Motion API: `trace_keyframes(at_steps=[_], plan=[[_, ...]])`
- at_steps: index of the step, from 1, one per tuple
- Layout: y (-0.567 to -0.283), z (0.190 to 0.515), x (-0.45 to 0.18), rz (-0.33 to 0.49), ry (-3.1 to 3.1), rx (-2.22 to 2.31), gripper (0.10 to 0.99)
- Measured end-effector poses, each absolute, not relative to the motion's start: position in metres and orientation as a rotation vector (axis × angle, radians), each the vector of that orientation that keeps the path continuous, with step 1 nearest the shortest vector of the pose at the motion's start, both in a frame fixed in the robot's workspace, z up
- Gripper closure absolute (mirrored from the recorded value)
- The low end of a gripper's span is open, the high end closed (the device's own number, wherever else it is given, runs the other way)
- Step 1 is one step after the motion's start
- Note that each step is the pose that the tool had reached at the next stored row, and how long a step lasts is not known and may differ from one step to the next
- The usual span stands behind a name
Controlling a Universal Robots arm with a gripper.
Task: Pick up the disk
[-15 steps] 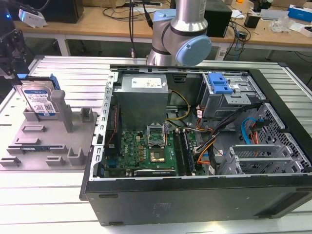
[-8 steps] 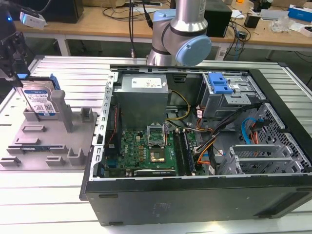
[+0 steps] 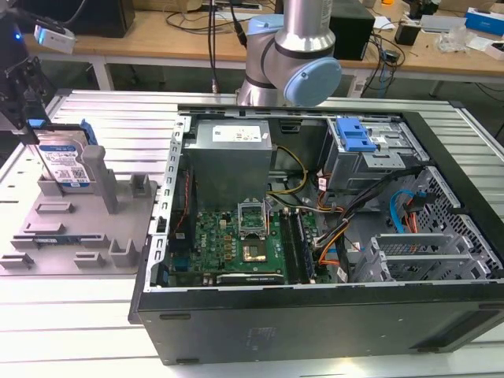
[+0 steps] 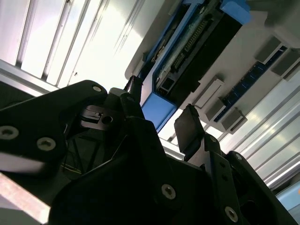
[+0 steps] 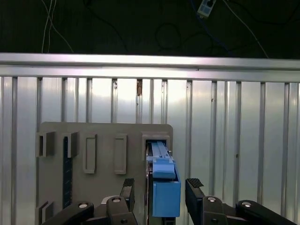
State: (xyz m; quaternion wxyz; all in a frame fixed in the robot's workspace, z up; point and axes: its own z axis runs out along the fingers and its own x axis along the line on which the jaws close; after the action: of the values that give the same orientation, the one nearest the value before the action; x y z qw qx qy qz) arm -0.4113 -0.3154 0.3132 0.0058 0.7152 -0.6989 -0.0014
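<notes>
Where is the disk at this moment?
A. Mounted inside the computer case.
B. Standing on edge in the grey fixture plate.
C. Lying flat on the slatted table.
B: the disk stands on edge in the grey fixture plate, with the gripper open astride it.

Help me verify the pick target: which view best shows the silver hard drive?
The exterior view: the silver-metal hard drive with blue side rails stands upright in the grey slotted fixture plate, labelled face showing. The first wrist view shows its blue-railed edge; the second, its connector end.
</notes>
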Motion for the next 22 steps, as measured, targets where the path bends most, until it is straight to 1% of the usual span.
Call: trace_keyframes(at_steps=[13, 14, 15, 22], plan=[[-0.315, 0.305, -0.411, -0.004, -2.18, 2.245, 0.529], [-0.315, 0.304, -0.411, -0.005, -2.18, 2.246, 0.541], [-0.315, 0.303, -0.411, -0.005, -2.179, 2.247, 0.682], [-0.315, 0.301, -0.411, -0.004, -2.177, 2.249, 0.682]])
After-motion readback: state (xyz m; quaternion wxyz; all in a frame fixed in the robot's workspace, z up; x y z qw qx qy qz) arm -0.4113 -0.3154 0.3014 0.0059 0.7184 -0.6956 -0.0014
